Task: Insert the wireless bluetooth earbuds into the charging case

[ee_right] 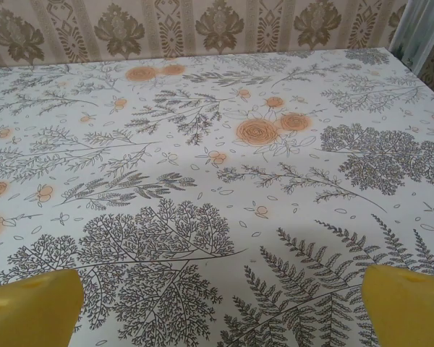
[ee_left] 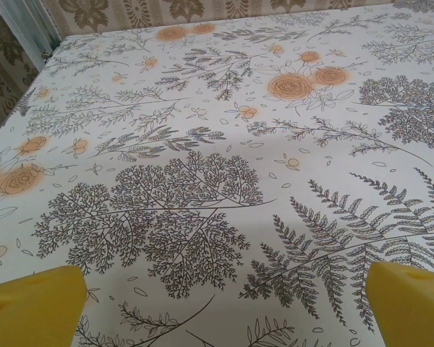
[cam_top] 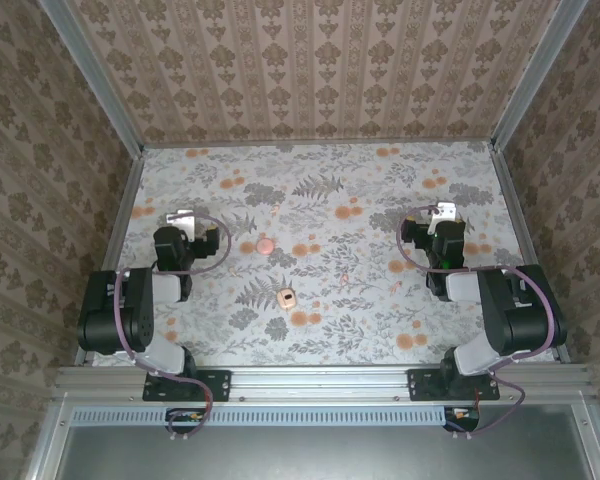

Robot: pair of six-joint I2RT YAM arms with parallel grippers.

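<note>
Both arms folded back by bases, elbows bulging outward. Left gripper (cam_top: 183, 217) and right gripper (cam_top: 445, 213) point toward far side, jaws spread wide, nothing between them. Yellow fingertips (ee_left: 36, 307) sit in lower corners of wrist views.

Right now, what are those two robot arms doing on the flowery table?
Nothing is held yet. The left gripper and the right gripper both hang open above the flower-patterned table. Between the arms lie a small round pink piece and a small pale pink boxy piece, untouched; they're too small to tell earbud from case.
</note>
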